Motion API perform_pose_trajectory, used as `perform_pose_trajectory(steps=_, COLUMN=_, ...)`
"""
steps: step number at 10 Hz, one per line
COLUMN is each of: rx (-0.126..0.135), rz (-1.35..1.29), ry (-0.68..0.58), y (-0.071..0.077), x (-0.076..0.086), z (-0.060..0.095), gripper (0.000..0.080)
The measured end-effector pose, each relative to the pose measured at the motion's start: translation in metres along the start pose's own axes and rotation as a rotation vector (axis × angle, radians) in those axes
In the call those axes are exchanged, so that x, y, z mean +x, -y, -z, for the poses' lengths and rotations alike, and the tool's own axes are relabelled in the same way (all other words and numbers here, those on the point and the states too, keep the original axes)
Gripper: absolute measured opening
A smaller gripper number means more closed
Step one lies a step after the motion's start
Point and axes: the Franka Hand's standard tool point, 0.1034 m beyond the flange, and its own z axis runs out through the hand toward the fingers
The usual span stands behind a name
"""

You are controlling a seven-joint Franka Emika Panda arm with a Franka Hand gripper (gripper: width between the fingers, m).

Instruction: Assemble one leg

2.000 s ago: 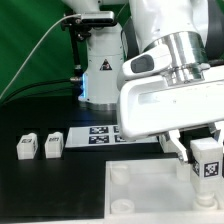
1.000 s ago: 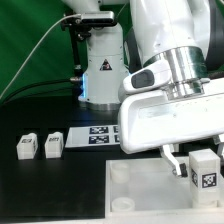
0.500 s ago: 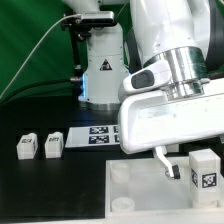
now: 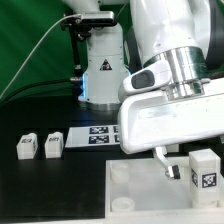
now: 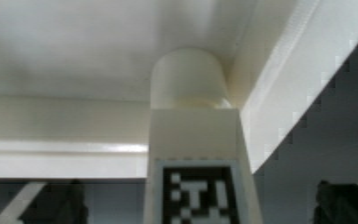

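Low at the exterior frame's right edge, the leg (image 4: 205,170) stands upright on the white panel (image 4: 140,195) between the spread fingers (image 4: 163,161) of my gripper (image 5: 197,205), touching neither; my far finger is hidden there, and the wrist view crops the leg's tag.

The marker board (image 4: 88,134) is partly hidden behind the arm (image 4: 170,115). The white panel (image 4: 145,200) is cut by the exterior view's bottom edge. The leg (image 5: 194,140) is blurred in the wrist view, its tag cropped.
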Motion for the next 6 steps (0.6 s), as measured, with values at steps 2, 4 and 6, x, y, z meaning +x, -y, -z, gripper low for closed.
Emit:
perform_pose_trajectory(steps=2, rx=0.009, rz=0.0, ry=0.078, y=-0.002, x=0.023, z=0.012, gripper=0.0649)
perform_pose_trajectory(steps=4, rx=0.037, rz=-0.006, ry=0.261, y=-0.002, x=0.031, z=0.013, gripper=0.0649)
perform_pose_trajectory(steps=6, rx=0.063, rz=-0.021, ry=0.442, y=-0.004, x=0.027, z=0.008, gripper=0.0649)
